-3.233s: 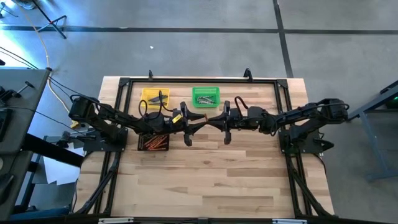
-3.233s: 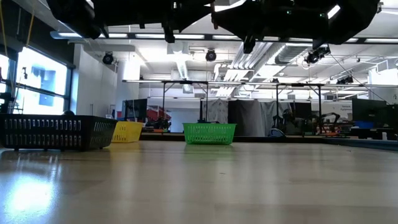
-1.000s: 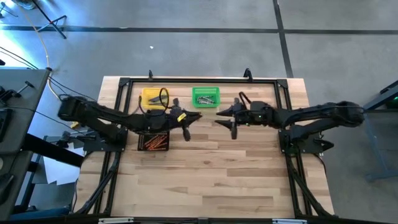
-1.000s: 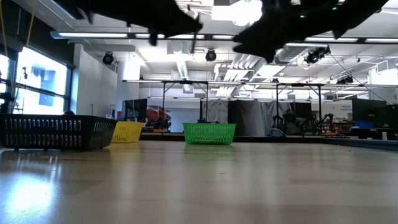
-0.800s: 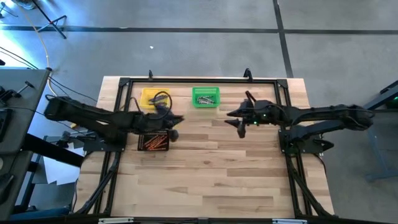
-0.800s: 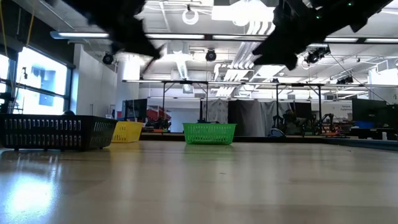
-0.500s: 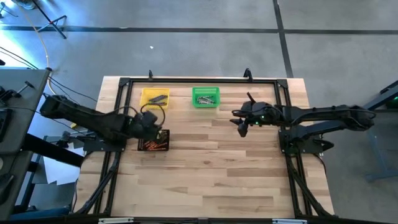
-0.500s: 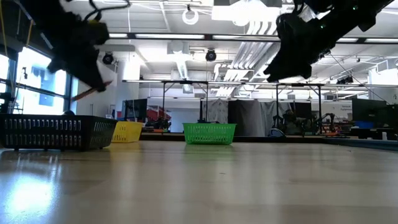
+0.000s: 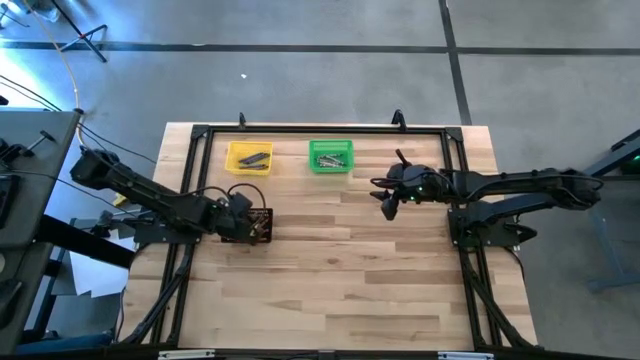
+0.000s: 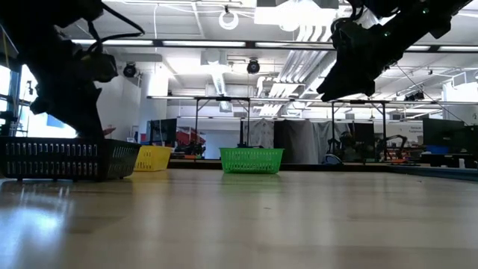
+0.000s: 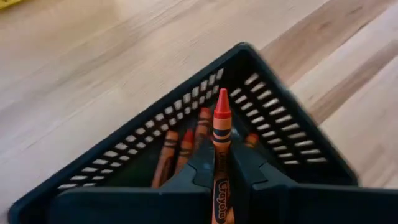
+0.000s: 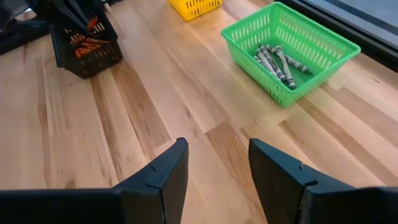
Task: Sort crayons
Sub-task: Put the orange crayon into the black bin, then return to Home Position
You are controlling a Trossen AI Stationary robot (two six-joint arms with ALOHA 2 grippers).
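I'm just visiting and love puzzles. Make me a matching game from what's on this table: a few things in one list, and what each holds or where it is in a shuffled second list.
Things:
1. green bin
2. black bin
3. left end effector
4. right end effector

States:
A. shut on an orange crayon
B. holds grey crayons
C. open, holding nothing, above bare table
D. holds orange crayons

Pairs: 1-B, 2-D, 3-A, 4-C

Smooth wood table (image 9: 340, 270), plastic-looking mesh bins (image 12: 292, 50)
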